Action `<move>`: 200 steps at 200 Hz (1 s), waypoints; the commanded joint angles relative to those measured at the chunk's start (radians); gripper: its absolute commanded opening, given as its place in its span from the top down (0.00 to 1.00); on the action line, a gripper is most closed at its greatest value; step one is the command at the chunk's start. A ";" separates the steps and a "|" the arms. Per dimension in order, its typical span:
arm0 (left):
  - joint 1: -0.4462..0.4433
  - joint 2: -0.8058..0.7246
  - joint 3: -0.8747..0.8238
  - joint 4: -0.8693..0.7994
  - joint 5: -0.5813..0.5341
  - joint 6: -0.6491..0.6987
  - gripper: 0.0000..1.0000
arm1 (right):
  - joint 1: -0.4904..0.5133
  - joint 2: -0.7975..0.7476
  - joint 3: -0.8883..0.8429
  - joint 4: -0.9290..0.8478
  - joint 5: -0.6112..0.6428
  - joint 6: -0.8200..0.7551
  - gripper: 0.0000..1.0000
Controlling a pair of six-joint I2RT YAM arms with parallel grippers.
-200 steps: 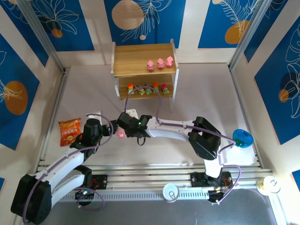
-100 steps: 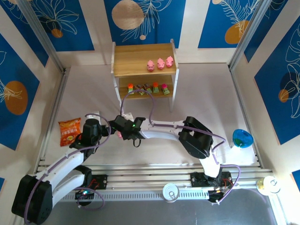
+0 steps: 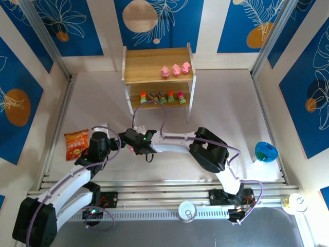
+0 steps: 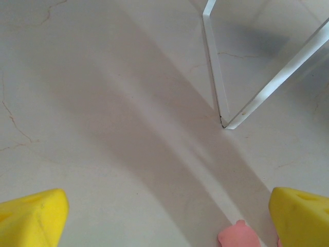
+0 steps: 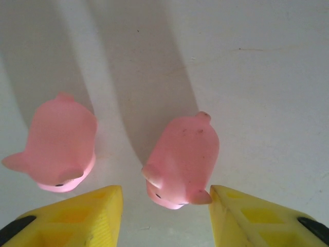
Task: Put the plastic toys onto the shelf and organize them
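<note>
The shelf (image 3: 149,64) stands at the middle of the far edge of the table (image 3: 221,113). Three pigs (image 3: 176,69) sit in a row on its top board, toward the right front corner, and five blocky toys (image 3: 162,97) line the lower board side by side. The right arm reaches across the table toward the near left part, and the right tool (image 5: 165,189) hangs low over the surface there. Its yellow fingers (image 5: 82,216) stand partly apart on either side of a pink pig (image 5: 181,154) that lies on the table. The right finger is touching or just beside the pig's ear, while a gap shows between the left finger and the pig, so the tool is open around it rather than clamped. A second pig (image 5: 61,141) lies just beside the first, to its left in the right wrist view and outside the fingers, and the two do not touch. The left tool (image 4: 168,200) is spread wide open over the table near the same spot, facing the foot of the shelf's white metal frame. An orange snack bag (image 3: 75,143) lies near the left edge of the table, and a blue bowl (image 3: 266,152) sits near the right edge.
</note>
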 commanded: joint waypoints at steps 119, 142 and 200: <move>0.018 0.010 -0.009 0.008 0.015 -0.012 0.00 | -0.032 0.063 0.066 -0.020 -0.005 -0.004 0.55; 0.017 0.012 -0.009 0.009 0.015 -0.012 0.00 | -0.032 0.066 0.064 -0.021 -0.005 -0.007 0.58; 0.019 0.018 -0.009 0.018 0.027 -0.011 0.00 | -0.033 0.057 0.060 -0.032 0.009 -0.019 0.66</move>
